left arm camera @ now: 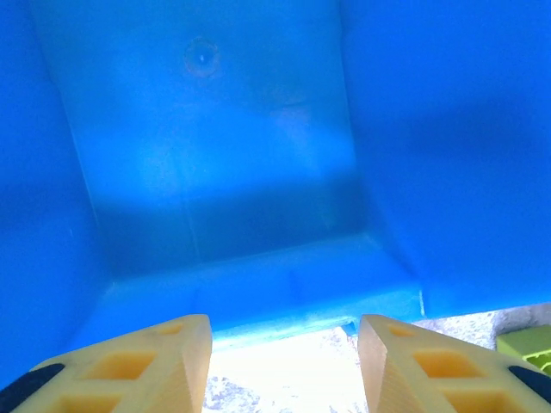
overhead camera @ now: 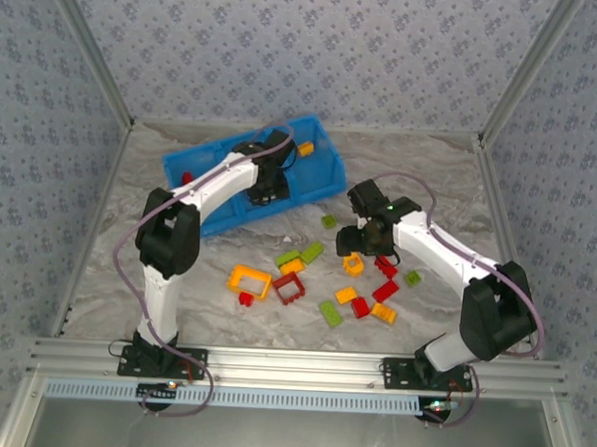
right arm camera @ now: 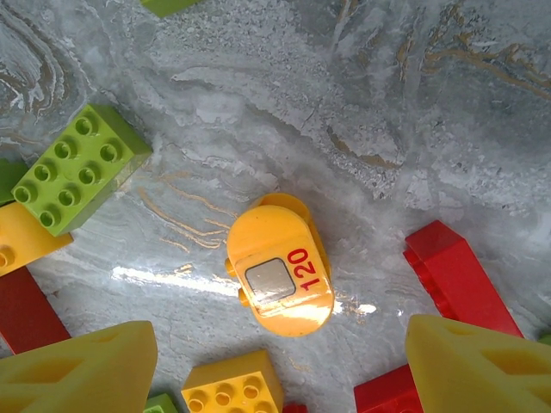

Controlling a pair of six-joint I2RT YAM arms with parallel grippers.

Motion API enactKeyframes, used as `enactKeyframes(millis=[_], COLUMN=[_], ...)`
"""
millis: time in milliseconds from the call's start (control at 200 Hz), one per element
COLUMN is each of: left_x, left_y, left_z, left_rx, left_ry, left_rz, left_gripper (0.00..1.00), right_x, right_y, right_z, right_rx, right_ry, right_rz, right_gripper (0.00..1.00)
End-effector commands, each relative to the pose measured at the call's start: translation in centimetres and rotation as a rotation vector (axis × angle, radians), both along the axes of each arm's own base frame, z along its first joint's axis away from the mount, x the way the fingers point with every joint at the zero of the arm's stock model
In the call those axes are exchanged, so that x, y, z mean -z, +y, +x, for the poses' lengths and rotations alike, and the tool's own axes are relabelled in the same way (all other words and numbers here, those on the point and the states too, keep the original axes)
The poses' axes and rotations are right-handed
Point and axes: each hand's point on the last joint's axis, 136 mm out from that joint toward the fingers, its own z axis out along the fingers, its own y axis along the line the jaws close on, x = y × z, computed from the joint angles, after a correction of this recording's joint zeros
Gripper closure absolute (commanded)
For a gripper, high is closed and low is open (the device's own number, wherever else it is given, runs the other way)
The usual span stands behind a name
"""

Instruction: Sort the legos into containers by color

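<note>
The blue bin (overhead camera: 326, 180) lies at the back left, its containers side by side. My left gripper (overhead camera: 268, 190) hangs over the middle one, and in the left wrist view the left gripper (left arm camera: 284, 327) is open and empty above the bin's near wall (left arm camera: 258, 288). An orange lego (overhead camera: 304, 149) lies in the right container and a red one (overhead camera: 188, 178) in the left. My right gripper (overhead camera: 361, 242) stands open above a rounded orange lego marked 120 (right arm camera: 280, 269), not touching it. In the right wrist view the right gripper (right arm camera: 280, 331) has a finger on either side of that lego.
Loose legos lie in the table's middle: an orange frame (overhead camera: 249, 280), a red frame (overhead camera: 288, 287), green bricks (overhead camera: 330, 312) and red bricks (overhead camera: 385, 288). Around the 120 piece are a green brick (right arm camera: 77, 168), a red brick (right arm camera: 461, 280) and a yellow brick (right arm camera: 232, 387).
</note>
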Motion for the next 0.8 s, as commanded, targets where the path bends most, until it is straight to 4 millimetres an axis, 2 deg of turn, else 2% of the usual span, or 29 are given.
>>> enactKeyframes(millis=[0, 95, 290, 425, 485, 540, 640, 700, 745, 794], left_x=[-2.8, -4.6, -8.9, -11.1, -11.5, -11.7, -11.5, -11.3, -11.1, -11.1], left_y=[0.5, 0.7, 1.5, 2.8, 3.6, 4.6, 6.9, 8.5, 9.9, 11.5], left_z=[0.2, -0.4, -2.8, -5.1, -6.2, -7.3, -9.1, -10.1, -10.8, -11.5], left_rx=[-0.006, -0.015, -0.028, -0.049, -0.068, -0.088, -0.141, -0.178, -0.21, -0.249], left_ry=[-0.054, -0.084, -0.143, -0.175, -0.179, -0.175, -0.161, -0.15, -0.142, -0.136], left_rz=[0.024, 0.008, -0.032, -0.078, -0.095, -0.103, -0.111, -0.105, -0.101, -0.098], left_gripper=[0.49, 0.49, 0.42, 0.4, 0.4, 0.39, 0.38, 0.37, 0.37, 0.34], right_x=[1.3, 2.4, 5.8, 6.8, 7.4, 7.9, 8.0, 7.7, 6.8, 5.1], right_y=[0.4, 1.0, 0.2, 0.3, 0.4, 0.4, 0.3, 0.5, 0.7, 1.3], right_z=[-0.5, -1.1, -1.9, -1.5, -1.4, -1.4, -0.7, -0.3, 0.4, 1.4], right_rx=[-0.024, -0.074, -0.086, -0.117, -0.124, -0.127, -0.125, -0.127, -0.126, -0.128], right_ry=[0.051, 0.076, 0.152, 0.168, 0.18, 0.186, 0.168, 0.157, 0.128, 0.072], right_rz=[0.008, -0.023, -0.087, -0.114, -0.121, -0.128, -0.144, -0.147, -0.146, -0.133], right_gripper=[0.21, 0.21, 0.22, 0.31, 0.37, 0.39, 0.42, 0.52, 0.61, 0.64])
